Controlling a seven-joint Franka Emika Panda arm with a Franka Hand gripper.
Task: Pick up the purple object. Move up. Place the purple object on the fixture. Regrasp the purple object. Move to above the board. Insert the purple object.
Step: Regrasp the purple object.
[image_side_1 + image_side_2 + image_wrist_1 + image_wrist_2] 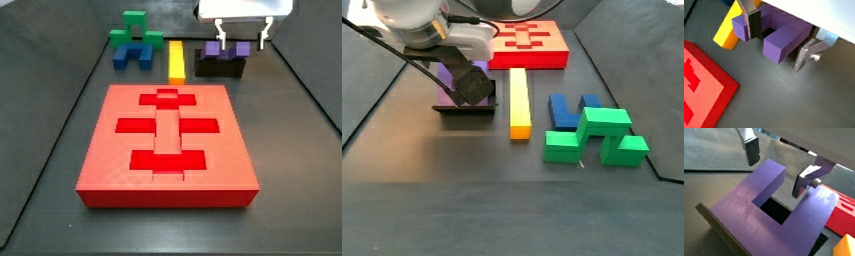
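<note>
Dark grey matte floor [287, 200] with tall dark grey side walls, seen in both side views. In a side view, left to right: green block [131, 28] above blue U-shaped block [134, 54] at about 11 o'clock of the board; yellow bar [177, 60] at 12 o'clock; purple object [225, 49] seated on the fixture [221, 68] at about 1 o'clock; the gripper [243, 42] directly over it. The board [167, 140], red with darker cutouts, fills the centre.

The fingers [751, 24] stand apart, straddling one of the purple object's prongs in both wrist views; nothing is gripped.

Judged step: placement on the fixture is done, the regrasp not yet made. The next move calls for centring the pads on the block and closing squarely, then lifting straight up.

Open room: the yellow bar lies just beside the fixture toward the blocks; the right wall is near. Above is free, and the path to the board looks unobstructed.
</note>
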